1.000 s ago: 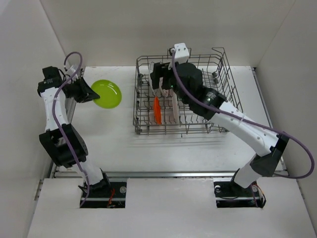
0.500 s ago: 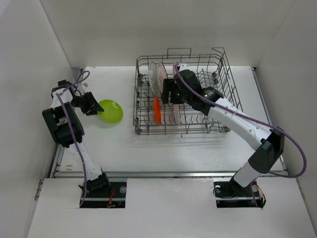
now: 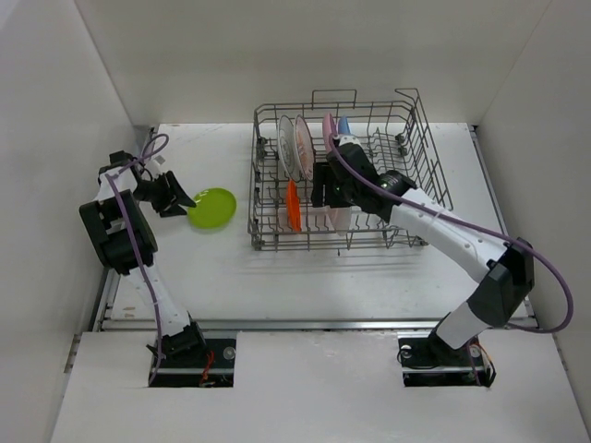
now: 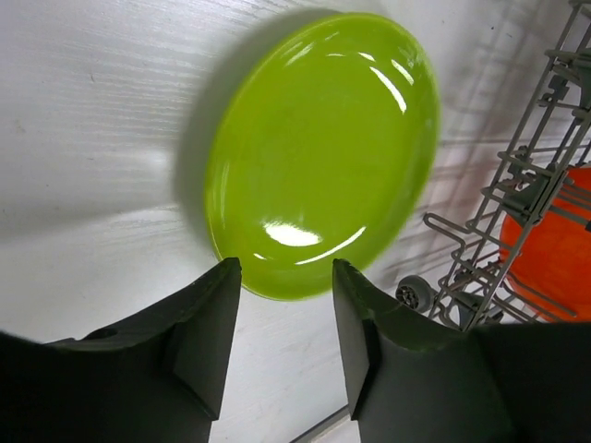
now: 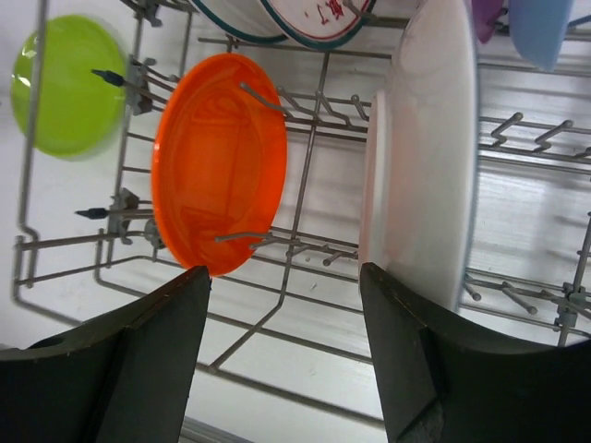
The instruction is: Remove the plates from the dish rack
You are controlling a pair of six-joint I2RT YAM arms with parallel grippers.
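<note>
Fingers of the left gripper stand apart near the left edge of the table, clamped on nothing. In the left wrist view the gripper has the near rim of the lime green plate lying in the gap between its tips, and neither finger can be seen pressing on it. That plate lies face up on the table, between the left edge and the dish rack, just beside the rack's left wall and outside it.

The rack stands toward the far edge, from about the middle of the table over to the right. Inside it, near the left wall, the orange plate stands on edge between the tines. Behind it, toward the far left corner of the rack, two patterned plates stand side by side; one shows a dark teal rim in the right wrist view.

The right gripper hangs over the middle of the rack with its fingers spread wide and nothing between them. From its wrist camera the gripper looks down on the orange plate at left and a white plate at right, with a thin pinkish plate against the white one's left side. Further right, by the rack's far wall, a pink plate and a blue plate stand upright.
</note>
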